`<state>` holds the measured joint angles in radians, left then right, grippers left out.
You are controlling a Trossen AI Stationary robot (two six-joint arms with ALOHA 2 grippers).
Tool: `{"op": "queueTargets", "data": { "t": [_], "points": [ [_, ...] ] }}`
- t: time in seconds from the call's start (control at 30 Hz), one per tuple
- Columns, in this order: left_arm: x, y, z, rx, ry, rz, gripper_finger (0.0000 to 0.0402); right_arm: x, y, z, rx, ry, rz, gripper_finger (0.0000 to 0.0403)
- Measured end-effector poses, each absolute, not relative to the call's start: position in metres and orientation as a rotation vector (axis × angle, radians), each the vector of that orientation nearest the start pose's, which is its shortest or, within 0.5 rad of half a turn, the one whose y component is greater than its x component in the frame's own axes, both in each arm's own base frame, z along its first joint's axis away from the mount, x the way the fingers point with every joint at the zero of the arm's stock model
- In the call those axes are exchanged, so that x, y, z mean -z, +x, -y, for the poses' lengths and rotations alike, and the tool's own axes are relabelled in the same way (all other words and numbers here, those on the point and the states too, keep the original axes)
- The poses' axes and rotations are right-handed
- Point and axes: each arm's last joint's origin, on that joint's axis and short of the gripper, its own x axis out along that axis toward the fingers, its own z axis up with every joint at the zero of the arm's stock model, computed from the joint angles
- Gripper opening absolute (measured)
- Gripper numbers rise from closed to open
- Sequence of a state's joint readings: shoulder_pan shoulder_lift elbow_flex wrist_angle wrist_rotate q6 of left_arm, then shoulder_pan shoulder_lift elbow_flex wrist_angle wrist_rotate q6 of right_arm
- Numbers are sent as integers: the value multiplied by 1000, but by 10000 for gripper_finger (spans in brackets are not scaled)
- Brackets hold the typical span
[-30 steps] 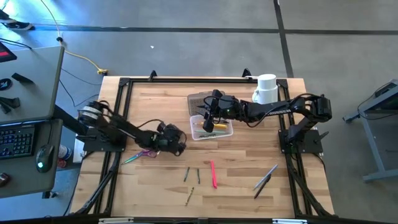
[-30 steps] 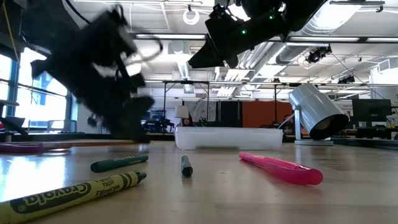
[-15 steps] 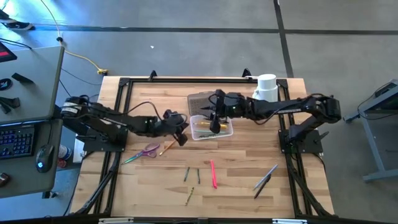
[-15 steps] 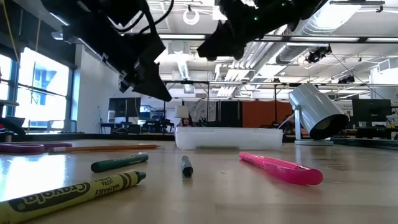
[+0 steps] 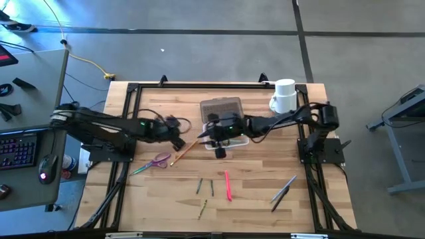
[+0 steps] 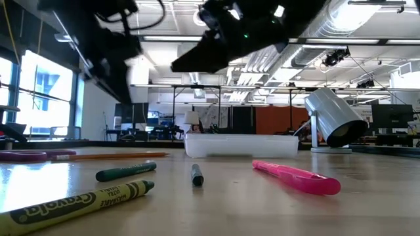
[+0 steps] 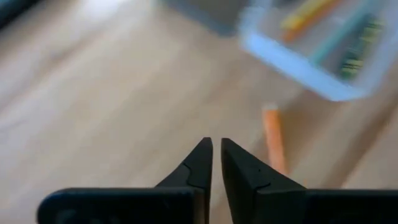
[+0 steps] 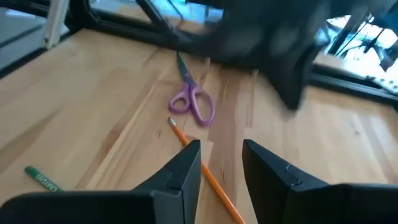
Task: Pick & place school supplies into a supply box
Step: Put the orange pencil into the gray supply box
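- Your next target looks like the orange pencil (image 5: 185, 151): it lies on the table (image 5: 265, 199) just off the supply box (image 5: 226, 138)'s left end, between the two grippers.
- Its long axis runs diagonal, one end near the box, the other near the purple scissors (image 5: 158, 161).
- Left gripper (image 5: 178, 137) sits just beside the pencil's box-side end and is the farther one. Its wrist view shows the pencil ahead and to the right of the fingertips, box beyond with a few supplies already in it.
- Left gripper fingers are nearly closed, a thin slit between them, nothing held.
- Right gripper (image 5: 214, 136) hovers over the box's left part, pointing toward the left arm. Its wrist view looks down the pencil toward the scissors.
- Right gripper fingers are parted a moderate gap, nothing between them.
- Left arm pose: stretched out low from its base, reaching right across the table.
- Right arm pose: extended leftward from its base past the white mug (image 5: 283, 95), wrist over the box.
- My read: you'd need to open the right fingers and square them across the pencil's axis before dropping.
- Left to collect: green pencils (image 5: 205, 188), yellow crayon (image 5: 202, 210), pink pen (image 5: 228, 185), grey and black pens (image 5: 283, 190) at the near side, well apart from both grippers.
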<state>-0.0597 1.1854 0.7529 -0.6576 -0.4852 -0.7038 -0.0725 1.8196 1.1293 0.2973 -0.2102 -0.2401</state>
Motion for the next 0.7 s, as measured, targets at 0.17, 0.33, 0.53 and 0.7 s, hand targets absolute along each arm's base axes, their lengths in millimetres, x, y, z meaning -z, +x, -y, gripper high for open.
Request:
{"op": "queueTargets", "data": {
  "t": [0.17,0.33,0.53,0.7],
  "points": [
    [-264,172,-6,-857,-325,-790,37,-203,441,20,-210,-175,-512,103],
    [-289,146,-9,-846,-343,-630,29,-178,479,22,-247,-217,-644,103],
    [-297,130,-10,-828,-356,-587,48,-147,512,31,-264,-184,-802,104],
    [-295,129,-10,-834,-340,-613,43,-127,520,33,-261,-198,-918,104]
  ]
}}
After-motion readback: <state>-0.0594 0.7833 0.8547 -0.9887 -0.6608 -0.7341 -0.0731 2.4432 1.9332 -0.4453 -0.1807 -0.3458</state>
